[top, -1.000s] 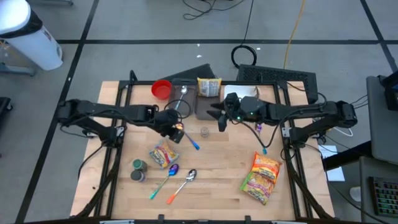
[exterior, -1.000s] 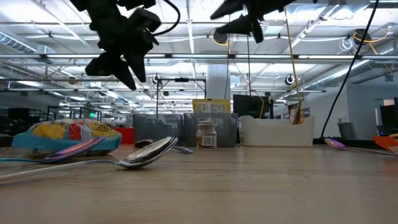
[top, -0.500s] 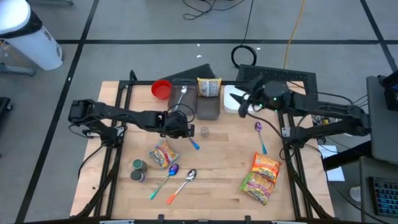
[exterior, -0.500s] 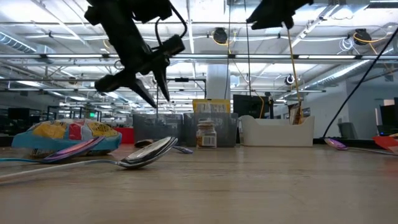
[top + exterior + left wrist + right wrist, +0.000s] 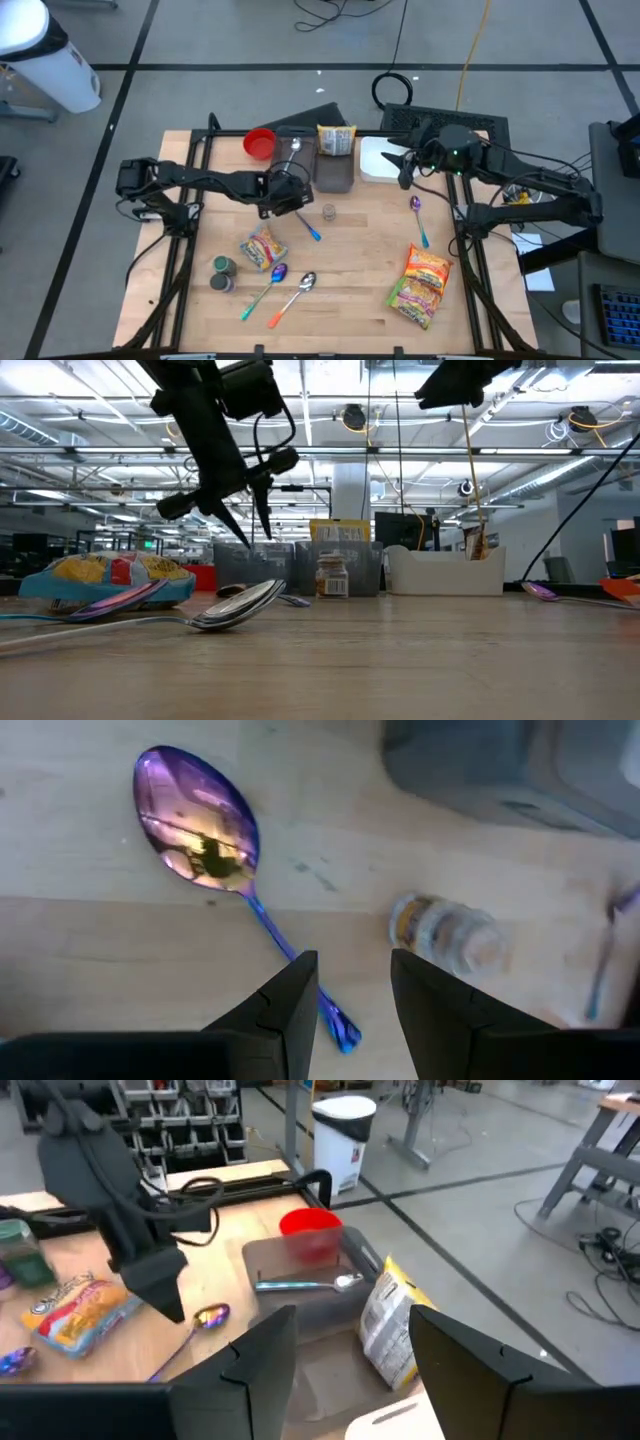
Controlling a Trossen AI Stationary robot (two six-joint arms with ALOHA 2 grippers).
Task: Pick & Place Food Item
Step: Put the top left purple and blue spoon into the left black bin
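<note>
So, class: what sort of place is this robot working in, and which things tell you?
Probably a large robotics lab or workshop: the wooden table stands on a bare taped floor with loose cables, and open ceiling trusses span the wide hall behind.

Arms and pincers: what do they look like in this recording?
Both arms are dark, slim and jointed. The left pincer and right pincer each have two flat, dark, tapering fingers. Thin cables loop along the arms.

Overhead looks straight down, low sits at tabletop level (wrist cameras close), sharing the table (image 5: 340,255).
</note>
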